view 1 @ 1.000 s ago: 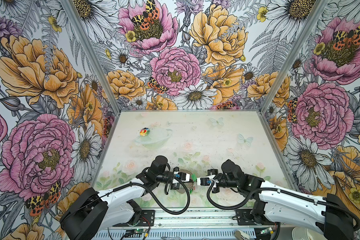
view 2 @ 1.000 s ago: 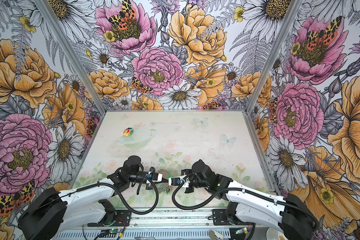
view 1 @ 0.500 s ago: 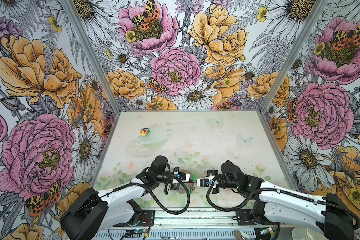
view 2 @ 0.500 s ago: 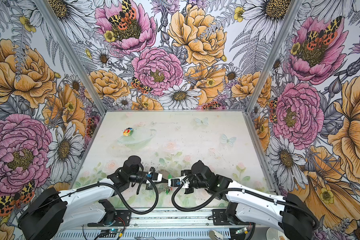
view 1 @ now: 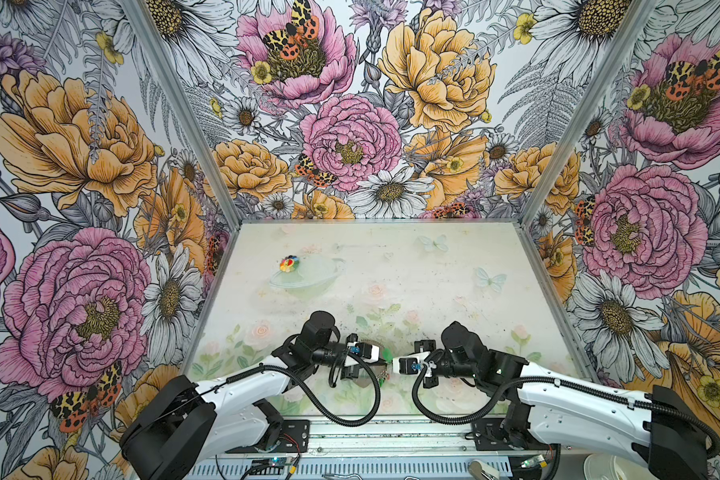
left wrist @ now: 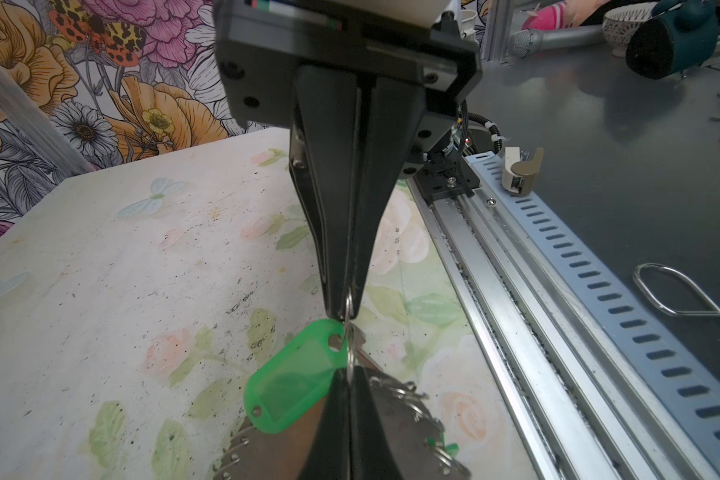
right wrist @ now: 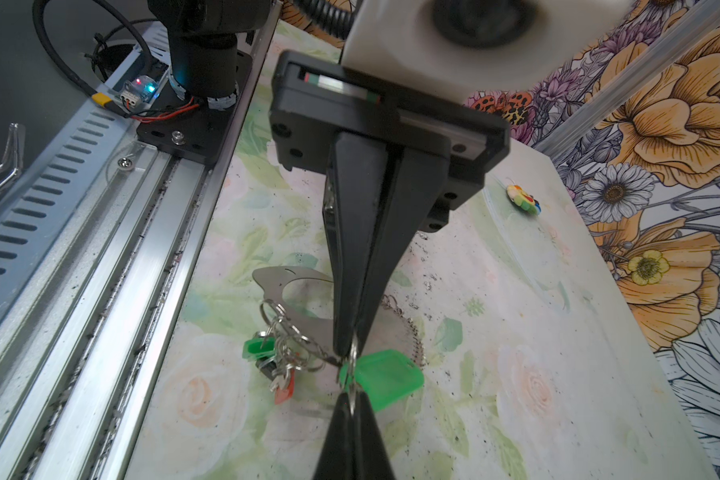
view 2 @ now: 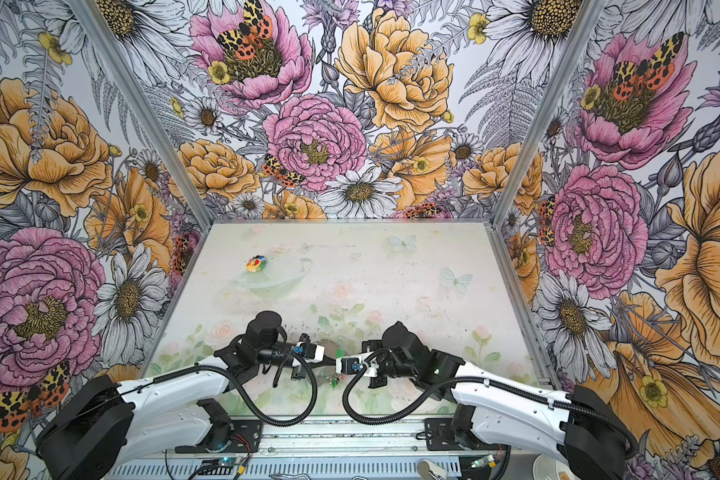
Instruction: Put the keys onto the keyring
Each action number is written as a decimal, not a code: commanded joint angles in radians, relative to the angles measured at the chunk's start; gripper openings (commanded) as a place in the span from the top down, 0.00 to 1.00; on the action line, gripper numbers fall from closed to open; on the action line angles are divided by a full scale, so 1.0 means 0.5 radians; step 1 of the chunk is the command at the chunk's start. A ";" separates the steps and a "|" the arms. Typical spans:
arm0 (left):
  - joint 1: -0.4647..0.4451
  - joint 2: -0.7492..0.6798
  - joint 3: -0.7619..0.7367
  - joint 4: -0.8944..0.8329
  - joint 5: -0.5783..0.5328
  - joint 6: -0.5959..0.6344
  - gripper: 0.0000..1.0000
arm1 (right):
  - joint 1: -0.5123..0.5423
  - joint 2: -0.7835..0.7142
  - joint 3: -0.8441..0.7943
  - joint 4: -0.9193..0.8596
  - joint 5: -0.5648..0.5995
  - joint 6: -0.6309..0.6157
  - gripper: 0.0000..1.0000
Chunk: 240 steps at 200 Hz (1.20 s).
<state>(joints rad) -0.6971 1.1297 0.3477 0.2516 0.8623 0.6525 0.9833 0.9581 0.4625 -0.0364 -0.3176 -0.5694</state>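
Observation:
At the table's front middle my left gripper [view 1: 386,360] and right gripper [view 1: 394,363] meet tip to tip. Both are shut on one small silver wire loop [left wrist: 349,345], from opposite sides. From that loop hangs a key with a bright green head [left wrist: 294,384], seen in the right wrist view as the green head [right wrist: 385,374]. Just under the tips is the keyring [right wrist: 289,280], a flat grey-brown band edged with wire loops [left wrist: 404,392]. A second green-headed key [right wrist: 258,347] hangs in a bunch with a red tag [right wrist: 285,390] on the band's edge.
A round multicoloured toy [view 1: 288,263] lies far back on the left of the table. An aluminium rail [left wrist: 516,316] runs along the table's front edge just in front of the grippers. Flowered walls close the left, back and right sides.
The right gripper has not moved. The left arm holds still.

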 commanded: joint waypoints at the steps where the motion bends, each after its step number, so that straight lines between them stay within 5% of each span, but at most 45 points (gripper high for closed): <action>1: 0.023 -0.027 -0.011 0.090 0.048 -0.032 1.00 | 0.022 -0.026 -0.029 -0.013 0.000 -0.012 1.00; 180: 0.003 0.071 0.054 0.023 0.051 -0.025 1.00 | 0.049 0.021 -0.023 -0.001 -0.043 -0.048 1.00; 220: 0.010 0.013 0.020 0.044 0.042 -0.021 1.00 | 0.000 -0.026 -0.001 0.072 0.342 0.122 1.00; 240: 0.018 -0.024 -0.009 0.102 0.023 -0.035 1.00 | -0.109 -0.120 0.008 0.112 0.338 0.287 1.00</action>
<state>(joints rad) -0.6960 1.1500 0.3515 0.2447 0.8654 0.6521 0.9756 0.9550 0.4606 -0.0353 -0.2127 -0.5343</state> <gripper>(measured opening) 0.050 0.046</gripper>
